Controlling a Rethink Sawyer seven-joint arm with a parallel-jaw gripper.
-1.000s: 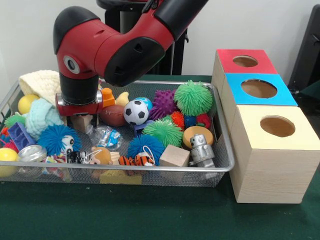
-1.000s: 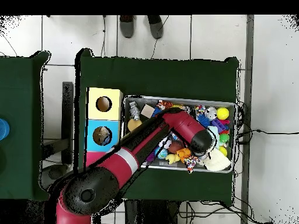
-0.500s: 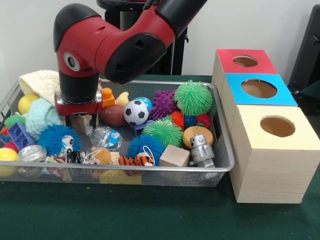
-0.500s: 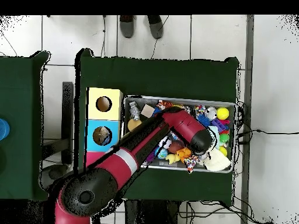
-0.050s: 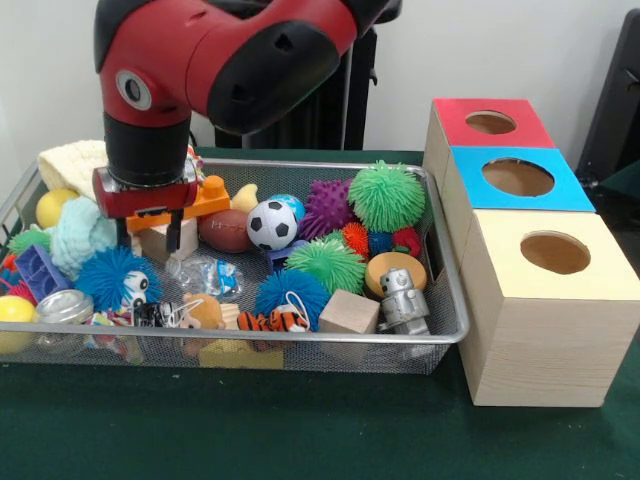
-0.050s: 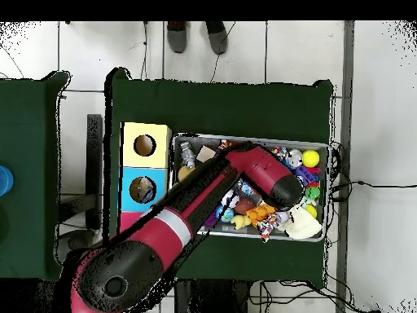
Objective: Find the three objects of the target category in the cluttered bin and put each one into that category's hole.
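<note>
The wire bin [image 5: 300, 341] holds several mixed toys. My gripper [image 5: 150, 234] hangs over its left part, open, with its dark fingers [image 5: 122, 232] spread wide. A small wooden block [image 5: 158, 243] rests in the bin between and behind the fingers, apart from them. An orange plastic toy [image 5: 208, 200] lies just behind. A second wooden block [image 5: 349, 312] sits near the front rim, beside a silver robot figure [image 5: 403, 298]. In the overhead view the arm's red head [image 6: 278, 186] covers the gripper and the bin's middle [image 6: 318, 147].
Three boxes with round holes stand right of the bin: red [image 5: 455, 122], blue [image 5: 468, 180], yellow [image 5: 500, 255]. Around the gripper lie a football [image 5: 225, 231], a soccer ball [image 5: 271, 225], a blue fuzzy ball [image 5: 108, 276] and a pale knitted thing [image 5: 82, 232].
The gripper has risen and shifted slightly left in the front view. The wooden block stayed low in the bin. More of the orange toy now shows.
</note>
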